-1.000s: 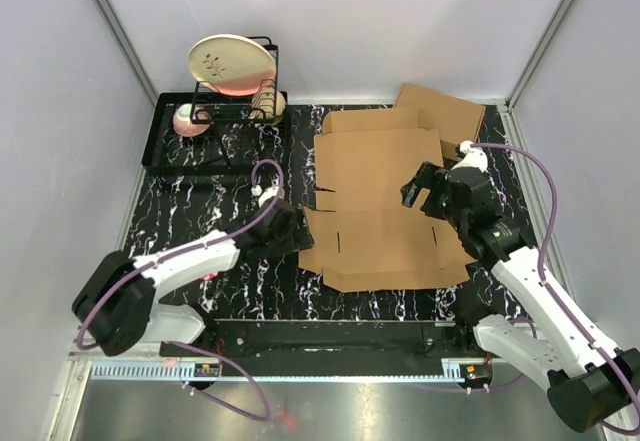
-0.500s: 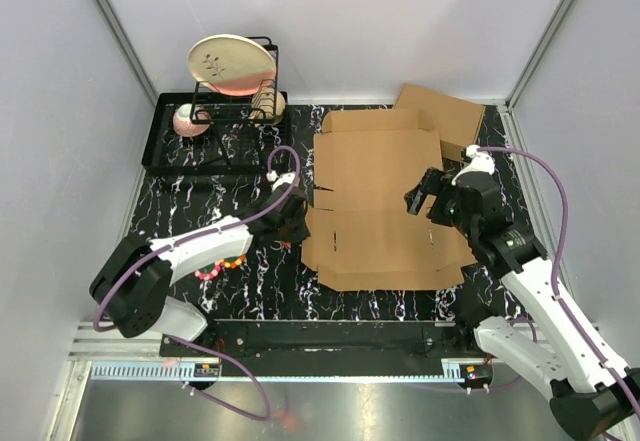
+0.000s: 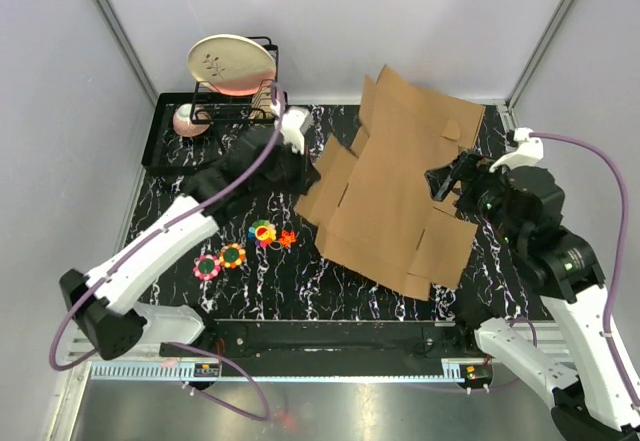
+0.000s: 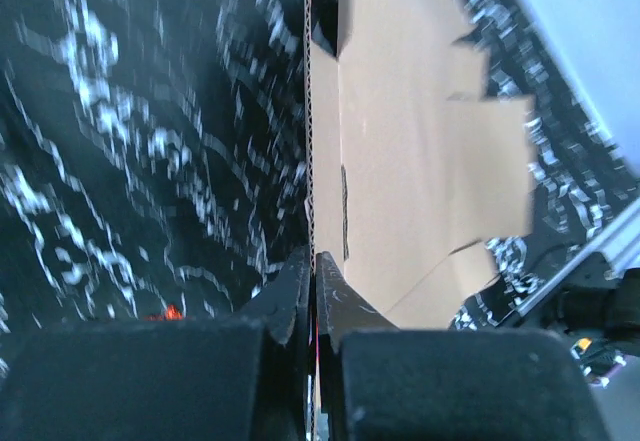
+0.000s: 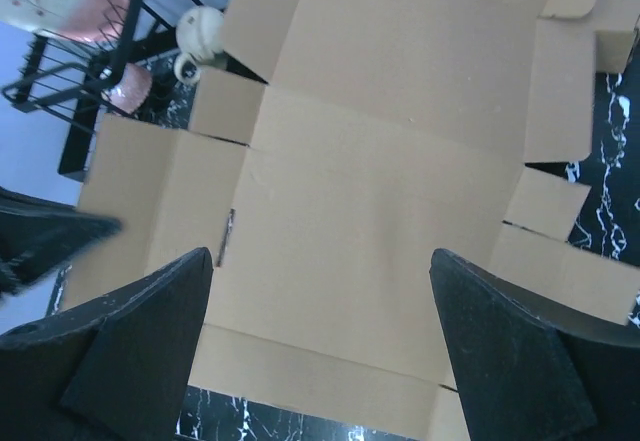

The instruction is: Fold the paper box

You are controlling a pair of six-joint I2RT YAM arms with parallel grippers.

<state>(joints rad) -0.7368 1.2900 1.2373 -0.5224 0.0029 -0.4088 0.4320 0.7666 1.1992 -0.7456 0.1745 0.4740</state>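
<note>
left tool [image 4: 312, 266] tight on tilted paper box [image 3: 390, 196]

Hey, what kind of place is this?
Probably a robot test cell: plain white walls enclose a black marbled table, a left arm and right arm stand at its near edge, with a dish rack as a prop.

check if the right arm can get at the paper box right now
Probably yes. The right gripper hangs open facing the paper box, with nothing between it and the cardboard. The left gripper pinches the sheet's left edge, clear of that approach.
</note>
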